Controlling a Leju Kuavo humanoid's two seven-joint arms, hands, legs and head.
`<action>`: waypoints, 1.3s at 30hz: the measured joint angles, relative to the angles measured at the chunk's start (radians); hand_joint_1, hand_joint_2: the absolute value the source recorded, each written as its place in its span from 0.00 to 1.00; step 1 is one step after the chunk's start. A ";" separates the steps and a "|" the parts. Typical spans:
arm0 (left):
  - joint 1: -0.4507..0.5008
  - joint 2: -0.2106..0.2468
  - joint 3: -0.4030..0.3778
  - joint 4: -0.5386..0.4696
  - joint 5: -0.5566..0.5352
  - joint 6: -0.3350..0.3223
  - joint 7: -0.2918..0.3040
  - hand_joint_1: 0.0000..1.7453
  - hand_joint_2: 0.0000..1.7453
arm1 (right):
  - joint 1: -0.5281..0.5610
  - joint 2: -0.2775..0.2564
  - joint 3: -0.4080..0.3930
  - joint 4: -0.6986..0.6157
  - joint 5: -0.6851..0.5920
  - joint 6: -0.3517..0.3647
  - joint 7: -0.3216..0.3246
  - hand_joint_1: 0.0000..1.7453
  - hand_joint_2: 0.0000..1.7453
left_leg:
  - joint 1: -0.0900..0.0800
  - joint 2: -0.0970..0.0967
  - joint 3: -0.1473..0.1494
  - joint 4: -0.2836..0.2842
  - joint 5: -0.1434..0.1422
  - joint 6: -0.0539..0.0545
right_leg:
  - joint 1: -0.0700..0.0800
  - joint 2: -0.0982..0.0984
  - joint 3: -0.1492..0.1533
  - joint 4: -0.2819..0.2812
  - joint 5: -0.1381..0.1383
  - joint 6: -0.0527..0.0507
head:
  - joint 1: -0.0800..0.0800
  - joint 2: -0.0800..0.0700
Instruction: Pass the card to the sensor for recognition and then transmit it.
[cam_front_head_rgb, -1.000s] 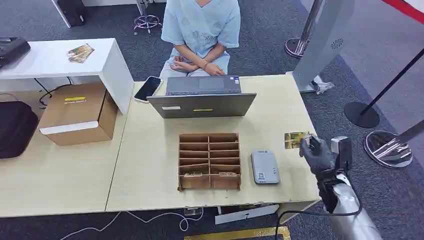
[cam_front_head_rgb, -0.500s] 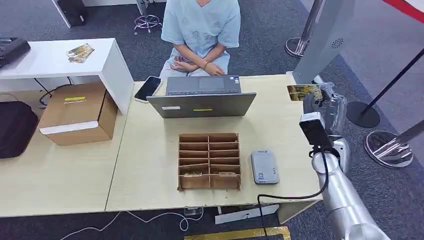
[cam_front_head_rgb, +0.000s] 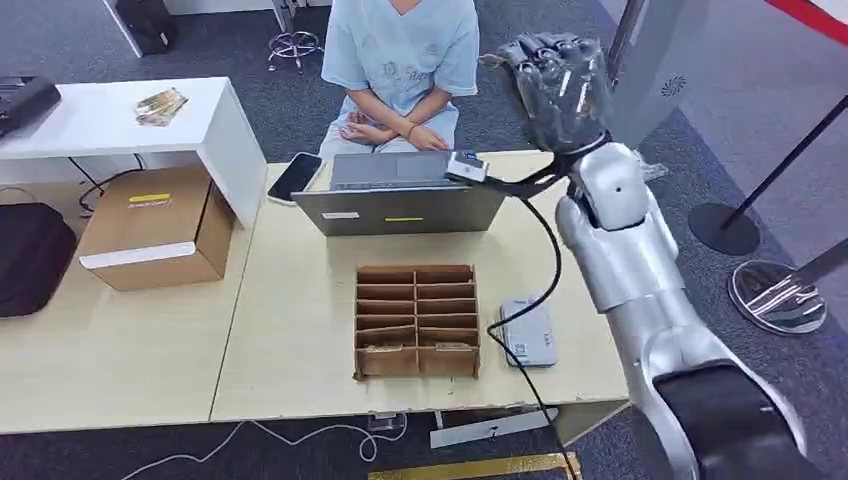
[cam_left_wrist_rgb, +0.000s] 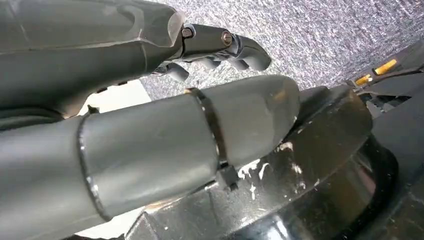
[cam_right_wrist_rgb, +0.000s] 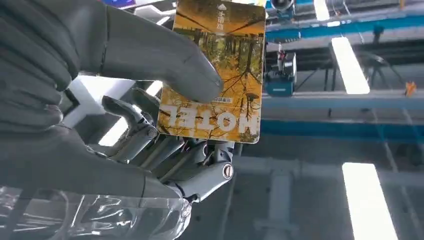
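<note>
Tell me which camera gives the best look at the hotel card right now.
The right wrist view: the card faces the lens, pinched by the right hand, with its orange print and HOTEL lettering readable. In the head view the raised right hand shows its back and hides the card. The left wrist view looks at floor.

Orange-yellow forest-print card (cam_right_wrist_rgb: 215, 70) lettered "HOTEL", dark grey robot hand (cam_right_wrist_rgb: 100, 90), pale wood table (cam_front_head_rgb: 300, 330), grey laptop (cam_front_head_rgb: 405, 195).
</note>
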 joint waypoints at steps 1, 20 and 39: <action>-0.001 0.000 0.000 0.000 -0.001 0.000 0.000 0.00 0.00 | -0.036 0.013 0.030 0.043 0.012 0.017 0.024 1.00 1.00 | 0.000 0.000 0.000 0.000 0.000 0.000 | 0.000 0.000 0.000 0.000 0.000 0.000 | 0.000 0.000; -0.003 0.001 0.000 0.000 -0.024 -0.010 -0.006 0.00 0.00 | -0.287 0.140 0.142 0.490 -0.103 0.487 0.252 1.00 1.00 | 0.000 -0.002 -0.002 0.001 0.001 0.000 | 0.000 -0.003 -0.002 0.000 0.000 0.000 | 0.000 0.000; -0.005 0.002 0.000 0.000 -0.044 -0.013 0.000 0.00 0.00 | -0.289 0.129 0.081 0.544 -0.133 0.408 0.244 1.00 1.00 | 0.000 -0.002 -0.002 0.001 0.001 0.000 | 0.000 -0.002 -0.003 0.000 0.000 0.000 | 0.000 0.000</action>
